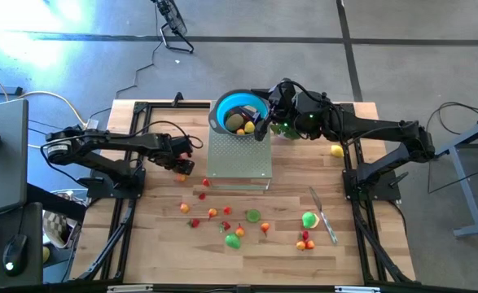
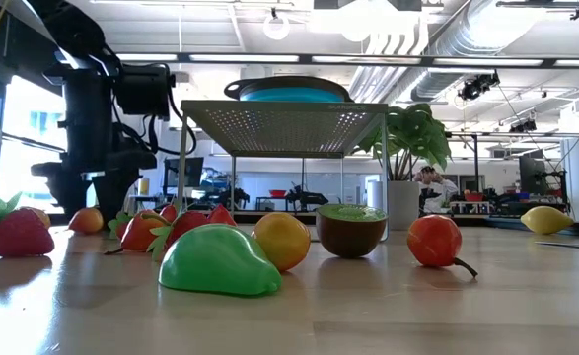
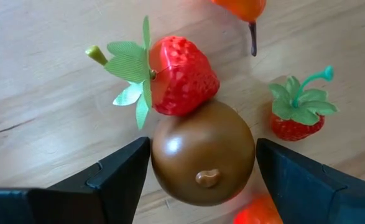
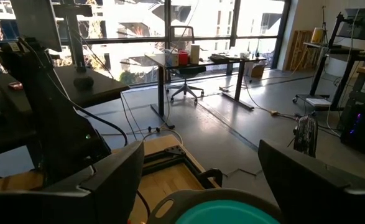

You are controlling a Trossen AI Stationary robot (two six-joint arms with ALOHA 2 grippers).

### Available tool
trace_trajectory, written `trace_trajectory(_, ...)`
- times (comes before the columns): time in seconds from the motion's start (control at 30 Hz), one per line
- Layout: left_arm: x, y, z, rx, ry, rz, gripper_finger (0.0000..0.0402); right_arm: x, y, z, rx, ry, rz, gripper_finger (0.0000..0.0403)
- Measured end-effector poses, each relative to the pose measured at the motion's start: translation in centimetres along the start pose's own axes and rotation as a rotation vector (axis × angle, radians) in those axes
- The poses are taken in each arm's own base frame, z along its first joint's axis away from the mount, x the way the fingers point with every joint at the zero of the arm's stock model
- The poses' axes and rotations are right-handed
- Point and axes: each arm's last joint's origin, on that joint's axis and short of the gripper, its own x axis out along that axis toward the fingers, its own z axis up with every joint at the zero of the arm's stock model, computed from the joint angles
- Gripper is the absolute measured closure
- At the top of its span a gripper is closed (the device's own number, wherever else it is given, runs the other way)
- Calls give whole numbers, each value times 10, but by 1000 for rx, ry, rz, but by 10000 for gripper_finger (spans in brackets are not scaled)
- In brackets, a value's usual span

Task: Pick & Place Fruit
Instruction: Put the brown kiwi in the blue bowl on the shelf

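Now, left claw (image 3: 198,171) down at bench (image 1: 141,244) level, fingers standing apart on either side of a round brown fruit (image 3: 202,152); in the left wrist view no gap shows at either flank, so I judge it gripped, though how firmly I cannot tell. Big strawberry (image 3: 181,74) touches the brown fruit on its far side; smaller strawberry (image 3: 297,115) lies just beside, an orange fruit (image 3: 260,211) tight against the near side. To do the pick well: keep the fingers centred on the widest girth, close slowly so the smooth ball does not squirt out toward the strawberry, then lift straight up before swinging toward the blue bowl (image 1: 239,110). In the high view the left claw (image 1: 181,159) sits at about 9 o'clock from the perforated stand (image 1: 239,155); the bowl sits at the stand's 12 o'clock edge and already holds some fruit. Right claw (image 1: 263,126) hangs over the bowl's 3 o'clock rim, fingers wide, empty. Remaining fruit scatter (image 1: 230,224) lies at 6 o'clock from the stand; lone yellow one (image 1: 336,150) at 3 o'clock.
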Motion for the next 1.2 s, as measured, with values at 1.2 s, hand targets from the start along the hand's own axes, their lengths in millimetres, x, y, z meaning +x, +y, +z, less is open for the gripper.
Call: trace_trajectory(1.2,-4,3,-2,9,9,7,164,0,0,0,4,0,0,94)
